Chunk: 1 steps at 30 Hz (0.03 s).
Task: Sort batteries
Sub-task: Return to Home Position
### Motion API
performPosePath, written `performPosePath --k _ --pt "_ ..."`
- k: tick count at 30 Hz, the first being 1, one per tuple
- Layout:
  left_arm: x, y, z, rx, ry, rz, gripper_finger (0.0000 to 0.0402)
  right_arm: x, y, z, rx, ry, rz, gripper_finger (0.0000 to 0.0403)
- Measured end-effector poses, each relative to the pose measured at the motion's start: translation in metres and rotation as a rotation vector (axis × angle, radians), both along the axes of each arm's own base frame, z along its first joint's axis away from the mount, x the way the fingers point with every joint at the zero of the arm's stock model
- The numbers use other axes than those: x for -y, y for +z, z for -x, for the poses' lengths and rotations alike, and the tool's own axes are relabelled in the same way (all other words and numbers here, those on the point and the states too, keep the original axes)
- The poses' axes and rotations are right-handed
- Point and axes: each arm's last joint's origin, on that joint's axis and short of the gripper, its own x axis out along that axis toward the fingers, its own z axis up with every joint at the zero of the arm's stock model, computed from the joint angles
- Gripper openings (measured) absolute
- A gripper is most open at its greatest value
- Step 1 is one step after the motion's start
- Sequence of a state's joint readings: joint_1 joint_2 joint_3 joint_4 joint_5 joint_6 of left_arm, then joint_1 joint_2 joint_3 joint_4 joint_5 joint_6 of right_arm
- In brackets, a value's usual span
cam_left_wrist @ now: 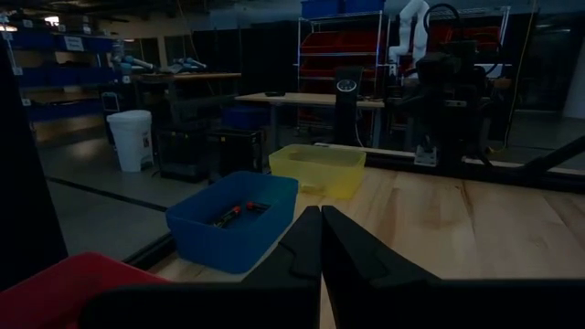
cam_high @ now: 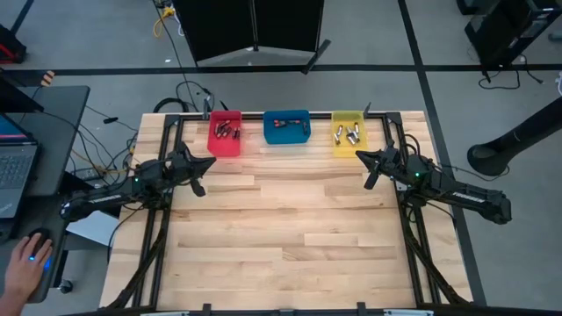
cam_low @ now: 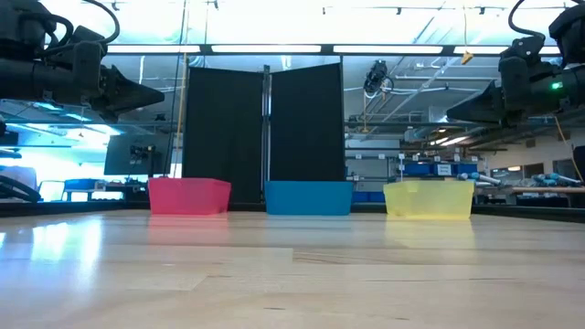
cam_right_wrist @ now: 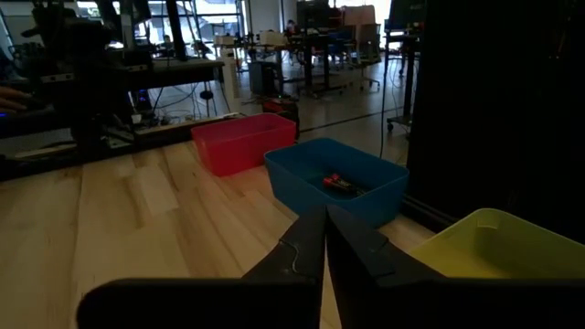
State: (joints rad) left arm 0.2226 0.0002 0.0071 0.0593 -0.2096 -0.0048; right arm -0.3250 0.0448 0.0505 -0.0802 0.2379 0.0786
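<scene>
Wooden surface (cam_high: 281, 246) with a red bin (cam_high: 213, 145), blue bin (cam_high: 287, 136) and yellow bin (cam_high: 338, 145) in a row along its far edge. The left end effector (cam_left_wrist: 321, 215) and right end effector (cam_right_wrist: 325, 212) hover at either side near the bins, fingers pressed together, holding nothing. Batteries (cam_high: 349, 135) lie inside all three bins.

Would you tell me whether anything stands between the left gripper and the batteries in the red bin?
Nothing visible does: only table top lies between the left gripper and the red bin holding the batteries.
</scene>
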Motion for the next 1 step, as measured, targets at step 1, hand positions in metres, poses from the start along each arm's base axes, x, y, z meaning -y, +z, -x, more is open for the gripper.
performPosePath --k 1 --pt "0.0 0.0 0.0 0.0 0.0 0.0 0.0013 0.0 0.0 0.0 0.0 0.0 0.0 0.0025"
